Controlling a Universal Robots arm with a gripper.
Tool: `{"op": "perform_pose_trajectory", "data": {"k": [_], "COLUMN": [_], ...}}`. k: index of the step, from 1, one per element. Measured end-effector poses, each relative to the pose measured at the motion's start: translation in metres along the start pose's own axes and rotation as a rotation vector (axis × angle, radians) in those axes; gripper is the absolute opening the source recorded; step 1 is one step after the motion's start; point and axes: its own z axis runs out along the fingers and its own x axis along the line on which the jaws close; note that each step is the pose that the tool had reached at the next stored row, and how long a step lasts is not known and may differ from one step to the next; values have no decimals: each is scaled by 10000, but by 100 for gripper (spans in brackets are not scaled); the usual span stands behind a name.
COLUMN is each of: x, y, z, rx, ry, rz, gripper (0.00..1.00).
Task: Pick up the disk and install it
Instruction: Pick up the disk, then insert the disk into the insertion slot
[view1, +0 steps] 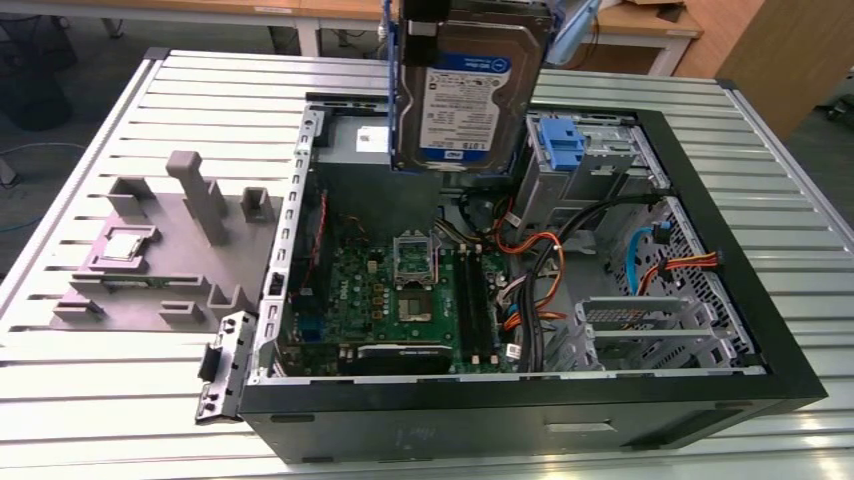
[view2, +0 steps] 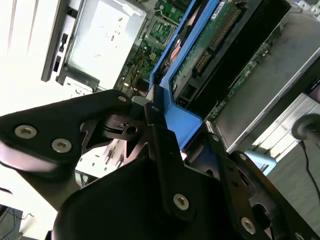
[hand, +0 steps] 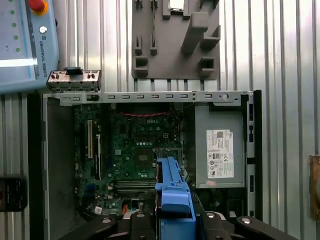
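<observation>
The disk (view1: 467, 95), a silver hard drive with a white-and-blue label and blue rails, hangs upright above the back of the open computer case (view1: 534, 405). My gripper (view1: 470, 12) is shut on its top end at the exterior view's upper edge. In the second wrist view, the black fingers (view2: 160, 135) clamp the blue bracket (view2: 182, 117), and the disk's green circuit-board side (view2: 215, 45) shows beyond it. In the first wrist view, the blue bracket (hand: 172, 197) sits between the fingers (hand: 140, 220), over the motherboard (hand: 135, 150).
A grey drive cage with a blue latch (view1: 567, 150) stands in the case, just toward the exterior view's right of the disk. Orange and black cables (view1: 534, 270) cross the case. A grey fixture (view1: 160, 250) holding a small processor chip (view1: 127, 243) lies outside the case, toward the exterior view's left. A teach pendant (hand: 25, 45) rests on the slatted table.
</observation>
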Motion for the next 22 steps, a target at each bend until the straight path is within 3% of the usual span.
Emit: {"op": "perform_pose_trajectory", "data": {"k": [5,22], "x": [-2,42], "y": [-76,-83], "z": [15,19], "rx": [13,16], "ry": [-2,-2], "rz": [0,0], "gripper": [37,37]}}
